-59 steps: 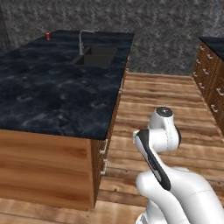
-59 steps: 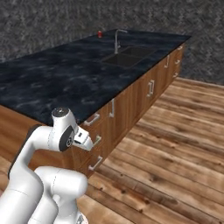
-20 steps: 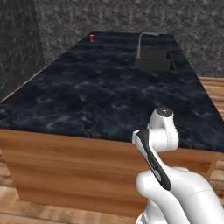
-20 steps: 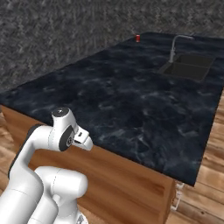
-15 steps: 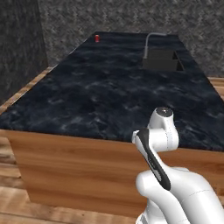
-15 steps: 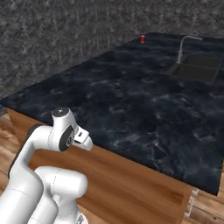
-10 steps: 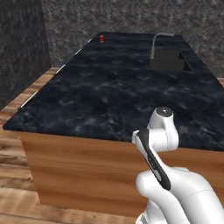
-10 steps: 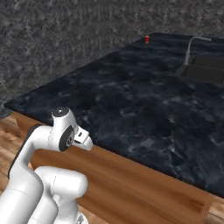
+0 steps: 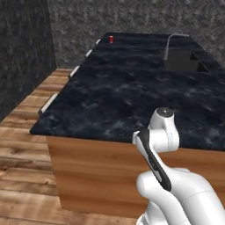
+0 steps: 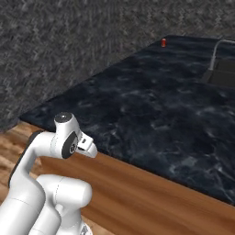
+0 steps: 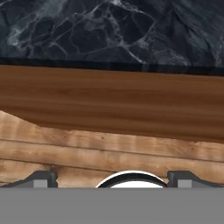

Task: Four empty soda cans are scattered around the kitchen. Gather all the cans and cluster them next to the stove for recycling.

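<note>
1. Nearest, the pincer (image 11: 112, 179): two small dark tips set far apart, wide open, nothing between them, nothing held.
2. Under the pincer in the hand view, brown floor planks (image 11: 87, 153).
3. Just past the planks, the smooth wooden side (image 11: 113, 105) of the island, with a thin dark edge on top.
4. White arm (image 9: 160, 145) folded up close in front of that wooden side, low down, not reaching over the tabletop.
5. On top, a big dark tabletop (image 9: 132, 88) with pale swirly marks like stone, long and flat, running far away from the arm.
6. On the left side of the island, pale tops of chair backs standing along it.
7. Far along on the right, a sunk black sink (image 9: 184, 61) with a bent grey tap (image 9: 169, 44) beside it.
8. At the far left corner of the tabletop, one tiny red soda can (image 9: 111, 39), standing upright, near the edge. Same red soda can seen small at the back in the right base view (image 10: 164, 42).
9. Too small to read any name or writing on the can.
10. Well apart from the pincer: pincer low at the near end, can up on top at the far end, with the whole long tabletop between them.
11. Behind it all, a rough grey stone wall (image 9: 132, 17), and a darker wall (image 9: 22, 52) on the left.
</note>
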Robot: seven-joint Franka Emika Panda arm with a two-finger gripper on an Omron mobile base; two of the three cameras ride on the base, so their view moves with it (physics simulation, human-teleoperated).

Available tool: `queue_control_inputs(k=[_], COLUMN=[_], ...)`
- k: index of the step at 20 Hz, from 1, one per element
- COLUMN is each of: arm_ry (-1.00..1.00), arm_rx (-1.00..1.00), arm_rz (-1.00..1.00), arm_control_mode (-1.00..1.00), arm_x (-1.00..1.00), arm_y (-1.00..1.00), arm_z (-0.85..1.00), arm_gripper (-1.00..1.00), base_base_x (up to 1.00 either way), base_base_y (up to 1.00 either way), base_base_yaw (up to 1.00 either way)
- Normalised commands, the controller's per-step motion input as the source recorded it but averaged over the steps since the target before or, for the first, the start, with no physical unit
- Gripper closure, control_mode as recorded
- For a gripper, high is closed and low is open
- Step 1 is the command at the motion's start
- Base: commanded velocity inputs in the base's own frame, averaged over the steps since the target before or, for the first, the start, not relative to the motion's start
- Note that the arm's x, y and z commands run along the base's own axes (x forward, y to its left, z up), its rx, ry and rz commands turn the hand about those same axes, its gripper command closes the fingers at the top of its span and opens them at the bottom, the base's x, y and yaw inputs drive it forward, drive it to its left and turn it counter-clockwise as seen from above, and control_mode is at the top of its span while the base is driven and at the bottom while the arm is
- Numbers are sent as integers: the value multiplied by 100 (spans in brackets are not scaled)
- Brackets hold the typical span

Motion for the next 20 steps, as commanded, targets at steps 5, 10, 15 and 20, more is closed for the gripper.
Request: queue_control_inputs(k=[5,10,15,20], arm_ry=[0,0,0,0], arm_rx=[0,0,0,0], arm_rz=[0,0,0,0], arm_control_mode=[100,100,100,100], arm_x=[0,0,0,0], arm_y=[0,0,0,0], arm_z=[0,0,0,0], arm_gripper=[-100,-100,-100,-100], base_base_x=[3,5,6,4], base_base_y=[72,71,72,73], base_base_yaw=[-4,-6,-6,-4])
